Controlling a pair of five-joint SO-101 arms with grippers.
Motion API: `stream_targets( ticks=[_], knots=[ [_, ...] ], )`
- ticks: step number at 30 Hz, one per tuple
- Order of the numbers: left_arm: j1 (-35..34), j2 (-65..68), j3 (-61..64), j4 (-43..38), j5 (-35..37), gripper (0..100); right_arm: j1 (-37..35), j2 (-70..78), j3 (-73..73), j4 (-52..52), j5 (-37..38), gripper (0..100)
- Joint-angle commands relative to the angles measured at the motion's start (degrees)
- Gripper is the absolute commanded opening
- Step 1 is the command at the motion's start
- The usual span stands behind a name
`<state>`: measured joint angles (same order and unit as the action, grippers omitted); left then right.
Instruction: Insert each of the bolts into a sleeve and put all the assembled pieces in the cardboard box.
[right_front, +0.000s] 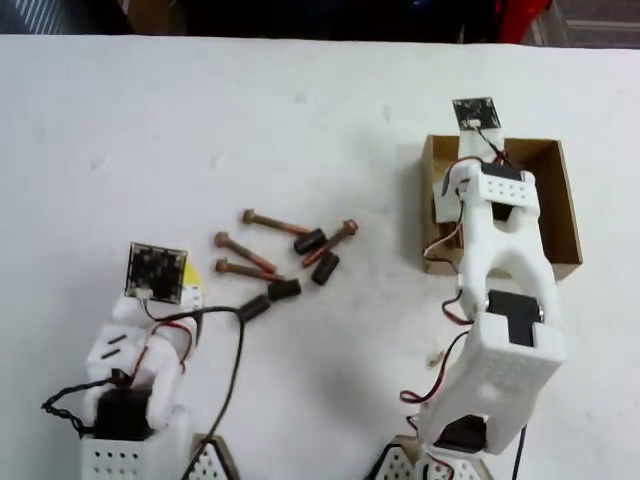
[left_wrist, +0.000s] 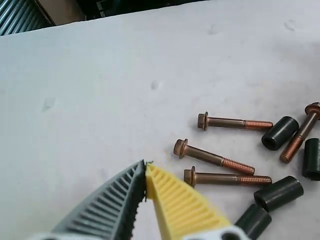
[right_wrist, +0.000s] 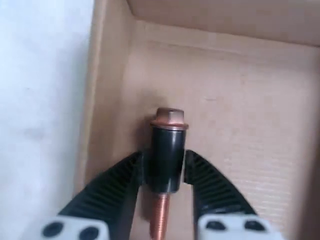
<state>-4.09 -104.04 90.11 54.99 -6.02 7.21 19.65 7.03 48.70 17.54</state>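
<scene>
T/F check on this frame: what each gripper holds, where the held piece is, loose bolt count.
1. The right gripper grips a sleeve with a bolt through it. True.
2. That piece hangs over bare table. False: it is over the floor of the cardboard box.
3. The left gripper is shut on a bolt. False: it is shut on nothing, beside the loose bolts.
4. Four loose bolts lie on the table. True.

No readable text, label, brand, number or sign found on cardboard box (right_front: 566, 200), bolts (left_wrist: 227, 122), sleeves (left_wrist: 280, 132) or table (right_front: 200, 120).
</scene>
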Motion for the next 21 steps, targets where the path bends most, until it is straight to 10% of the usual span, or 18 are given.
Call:
stream_targets(
  ticks=[1,21],
  knots=[
    [-0.6,-0.4,1.3,-1.7,0.1,2,-2.0,-1.5,-3.0,-0.7,0.7,16.7],
    [-3.4,-0.4,1.5,-2.8,0.1,2,-4.6,-24.0,-3.3,8.6,0.7,15.6]
  ],
)
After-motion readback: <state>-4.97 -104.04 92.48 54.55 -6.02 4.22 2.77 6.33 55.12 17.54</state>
